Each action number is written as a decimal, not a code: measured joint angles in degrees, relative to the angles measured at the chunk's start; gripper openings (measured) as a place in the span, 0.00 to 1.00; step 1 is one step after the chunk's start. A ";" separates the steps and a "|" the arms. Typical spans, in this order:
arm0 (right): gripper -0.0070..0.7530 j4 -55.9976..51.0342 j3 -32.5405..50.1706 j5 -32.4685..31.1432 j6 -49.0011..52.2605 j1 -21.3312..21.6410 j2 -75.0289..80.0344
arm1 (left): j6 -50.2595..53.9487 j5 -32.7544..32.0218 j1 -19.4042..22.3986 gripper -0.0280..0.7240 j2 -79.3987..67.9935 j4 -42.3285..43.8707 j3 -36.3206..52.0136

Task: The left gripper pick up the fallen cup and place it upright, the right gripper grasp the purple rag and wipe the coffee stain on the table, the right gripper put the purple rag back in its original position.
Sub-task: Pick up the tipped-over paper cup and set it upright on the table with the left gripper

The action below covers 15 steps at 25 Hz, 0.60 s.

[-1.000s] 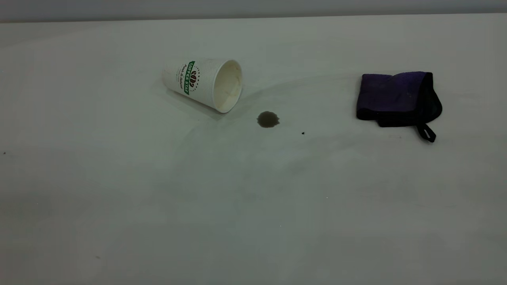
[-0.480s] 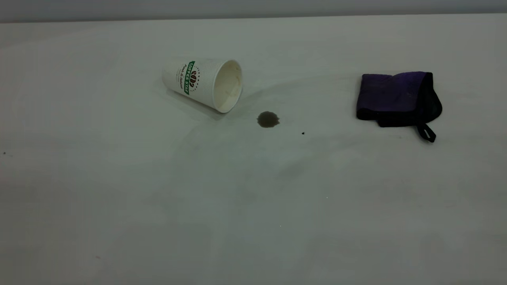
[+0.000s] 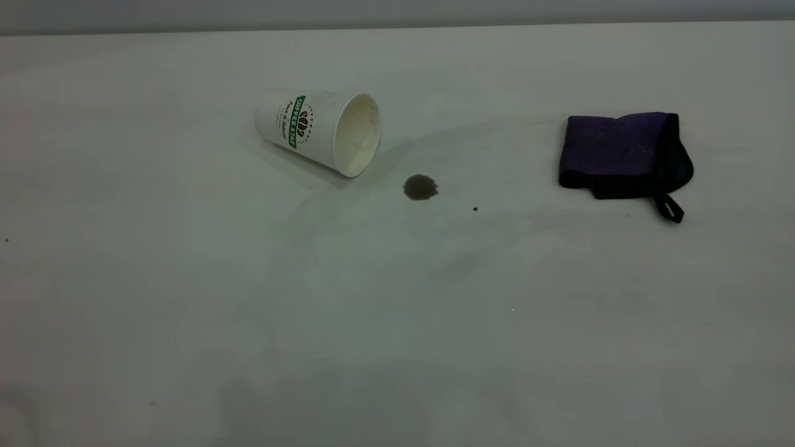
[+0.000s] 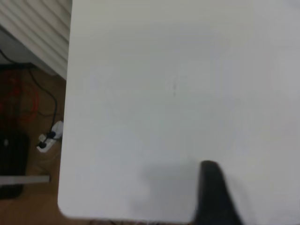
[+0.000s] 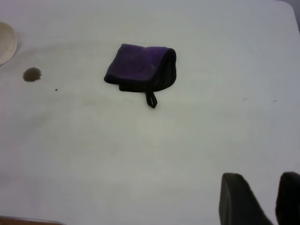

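Note:
The cup (image 3: 317, 130) lies on its side on the white table (image 3: 397, 323), mouth turned toward the coffee stain (image 3: 420, 187), a small brown blot just beside it. The purple rag (image 3: 621, 155) lies folded at the right, its black loop pointing toward the near edge. Neither gripper shows in the exterior view. In the right wrist view my right gripper (image 5: 262, 185) hangs open over bare table, well short of the purple rag (image 5: 140, 68), with the stain (image 5: 32, 74) and the cup's rim (image 5: 4, 42) farther off. My left gripper (image 4: 212, 187) hovers over a table corner, only partly in view.
A tiny black speck (image 3: 475, 209) sits right of the stain. The left wrist view shows the table's edge (image 4: 65, 140), with floor, cables and a power strip (image 4: 49, 139) beyond it. The table's far edge (image 3: 397, 28) runs behind the cup and rag.
Cup, stain and rag have not moved. A faint shadow has spread along the near edge of the table in the exterior view.

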State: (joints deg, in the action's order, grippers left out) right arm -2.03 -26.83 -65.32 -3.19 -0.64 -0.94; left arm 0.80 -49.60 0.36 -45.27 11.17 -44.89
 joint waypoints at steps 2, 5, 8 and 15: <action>0.32 0.00 0.00 0.00 0.00 0.00 0.00 | 0.34 3.06 0.00 0.86 -6.02 0.00 -2.04; 0.32 0.00 0.00 0.00 0.00 0.00 0.00 | 1.08 5.62 -0.80 0.95 -15.52 0.24 -5.63; 0.32 0.00 0.00 0.00 0.00 0.00 0.00 | 2.35 6.33 -4.50 0.96 -24.97 2.13 -9.94; 0.32 0.00 0.00 0.00 0.00 0.00 0.00 | 16.37 5.39 -20.62 0.96 -45.41 16.68 -21.46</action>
State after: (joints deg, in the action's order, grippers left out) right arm -2.03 -26.83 -65.32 -3.19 -0.64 -0.94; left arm 17.16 -44.21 -20.26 -90.69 27.85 -66.35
